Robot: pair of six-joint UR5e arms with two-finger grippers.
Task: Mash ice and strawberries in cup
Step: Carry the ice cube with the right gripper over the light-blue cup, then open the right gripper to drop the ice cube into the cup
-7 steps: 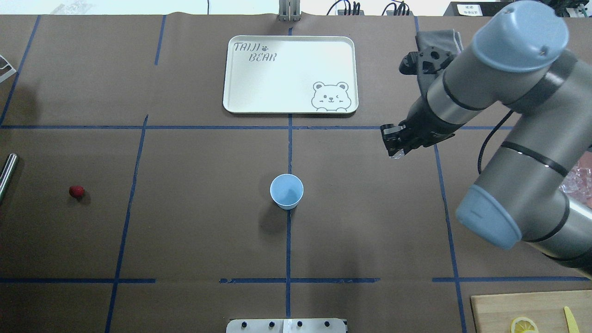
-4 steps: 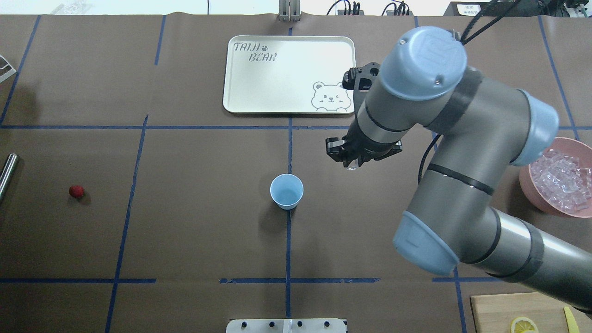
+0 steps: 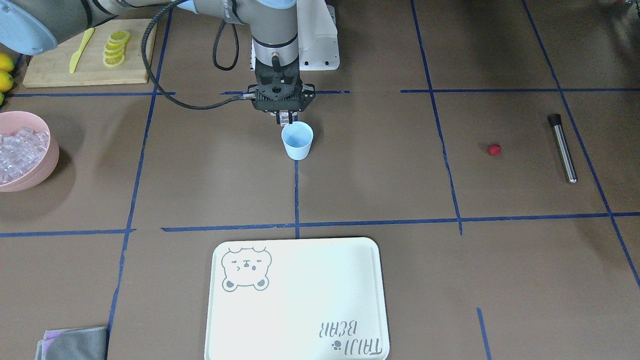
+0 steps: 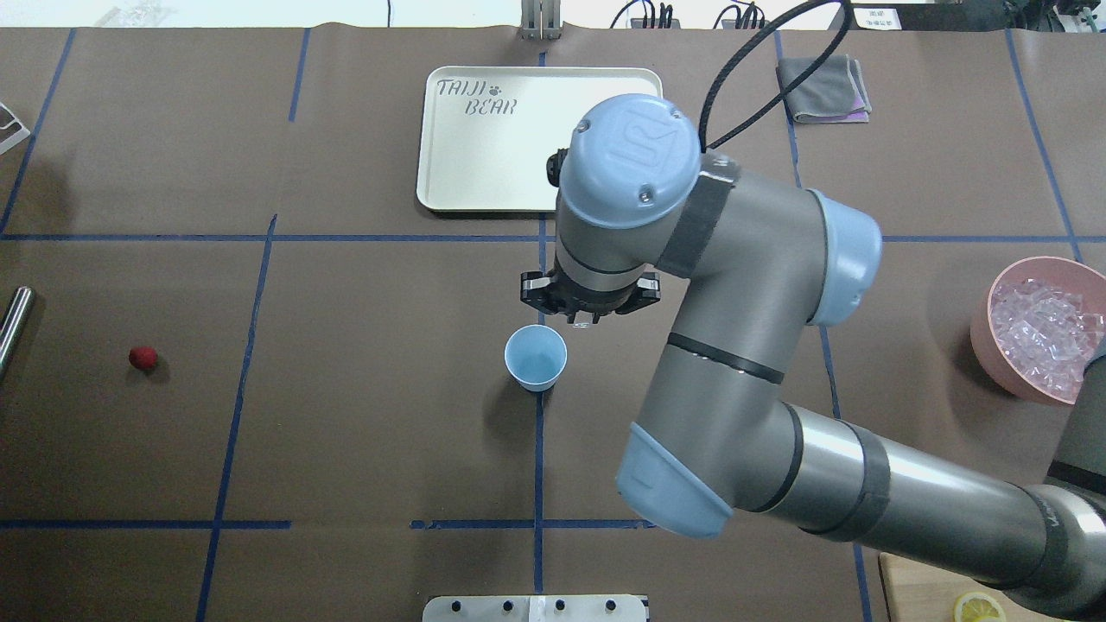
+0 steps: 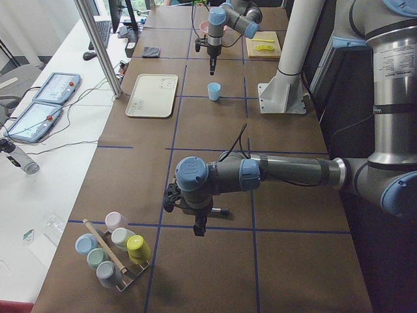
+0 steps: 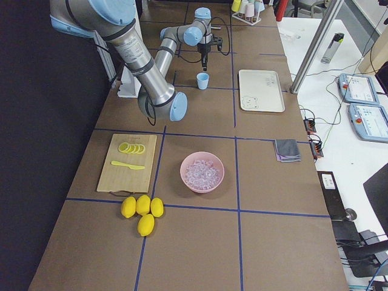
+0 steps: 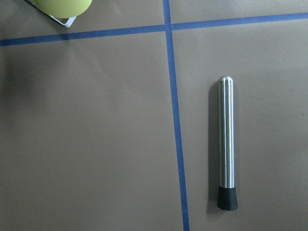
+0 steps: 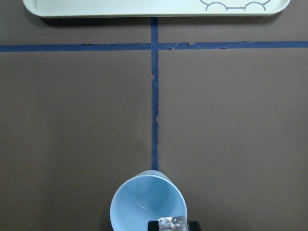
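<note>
You have the right gripper (image 4: 584, 321) pinched on one ice cube (image 8: 172, 224), hanging just above the cup (image 4: 536, 358), seemingly over its rim rather than its centre; the strawberry (image 4: 143, 357) lies well apart, far to the left; the left gripper (image 5: 199, 228) hangs open and empty over the table.

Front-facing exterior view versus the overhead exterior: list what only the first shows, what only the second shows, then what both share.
Only the front-facing: whole lemons, the full muddler, the bear drawing. Only the overhead: plugs and cables beyond the table's far edge. Both: the cup, the strawberry, the pink bowl of ice, the tray, the grey cloth, the right gripper clamping an ice cube near the cup.
</note>
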